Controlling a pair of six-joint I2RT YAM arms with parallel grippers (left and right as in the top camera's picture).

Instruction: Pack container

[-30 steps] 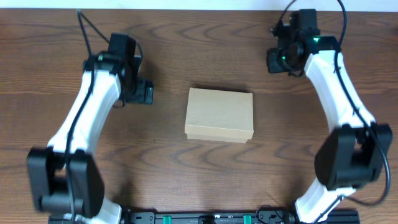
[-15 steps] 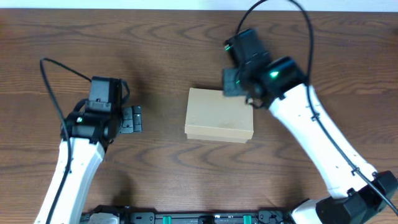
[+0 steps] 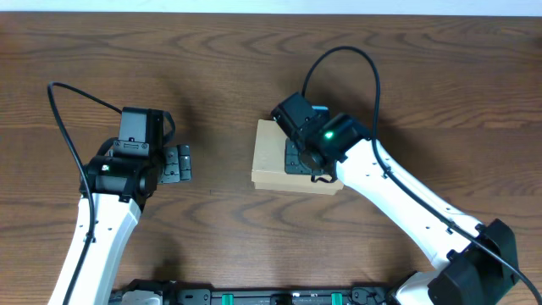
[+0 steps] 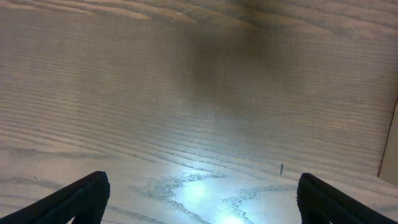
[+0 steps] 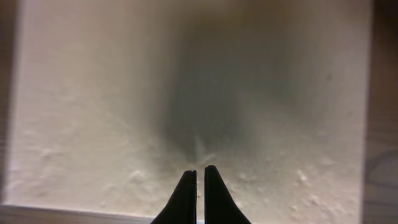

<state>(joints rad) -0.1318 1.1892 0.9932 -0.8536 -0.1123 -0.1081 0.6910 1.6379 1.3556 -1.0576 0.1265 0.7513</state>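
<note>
The container (image 3: 269, 157) is a small light-brown cardboard box lying closed at the table's middle. My right gripper (image 3: 298, 158) is over its lid, pointing down, with its jaws shut and nothing between them. In the right wrist view the two dark fingertips (image 5: 199, 177) stand together just above the pale lid (image 5: 93, 93). My left gripper (image 3: 179, 163) is open and empty, high over bare table to the left of the box. In the left wrist view its fingertips (image 4: 84, 196) sit wide apart over the wood, and the box edge (image 4: 392, 149) shows at the far right.
The brown wooden table (image 3: 254, 59) stretches around the box. A black rail (image 3: 271, 296) runs along the front edge, between the arm bases. The cables of both arms loop above the table.
My right arm has swung from the far right corner to the box, its gripper now over the lid. My left arm drew back to the left and has since barely moved.
</note>
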